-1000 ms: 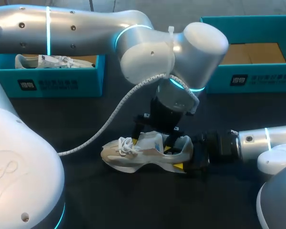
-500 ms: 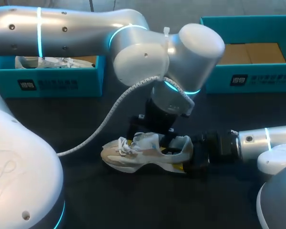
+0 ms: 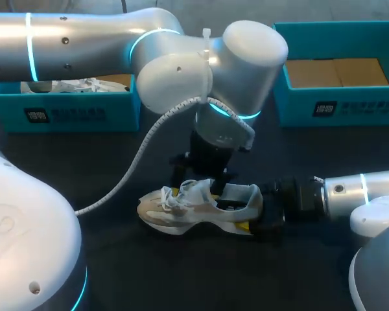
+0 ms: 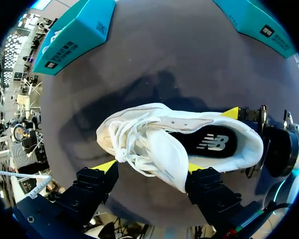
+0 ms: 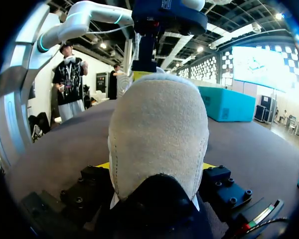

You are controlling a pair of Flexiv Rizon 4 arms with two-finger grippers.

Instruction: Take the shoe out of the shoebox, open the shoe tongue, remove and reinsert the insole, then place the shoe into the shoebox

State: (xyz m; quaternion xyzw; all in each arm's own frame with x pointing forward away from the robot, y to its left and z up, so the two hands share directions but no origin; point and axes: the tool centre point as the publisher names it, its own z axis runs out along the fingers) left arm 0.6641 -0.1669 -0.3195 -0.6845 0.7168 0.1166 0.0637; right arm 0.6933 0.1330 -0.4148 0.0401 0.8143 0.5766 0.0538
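Left arm (image 3: 181,71) overhangs shoe (image 3: 181,219), shoebox (image 3: 340,107) beyond

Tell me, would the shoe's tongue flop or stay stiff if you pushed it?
Probably floppy: the tongue looks bent and curled beside the laces. The shoe likely feels light, since its upper looks thin and soft. It probably won't slide away, because the right gripper clamps its heel.

Shoe (image 3: 181,219): cream-white, white laces; insole (image 4: 214,144) black, white logo. Shoeboxes (image 3: 71,115) behind the shoe: teal. Table (image 3: 181,272): black. Left gripper (image 4: 149,167): black, yellow tips. Arms (image 3: 84,32) silver, cyan rings.
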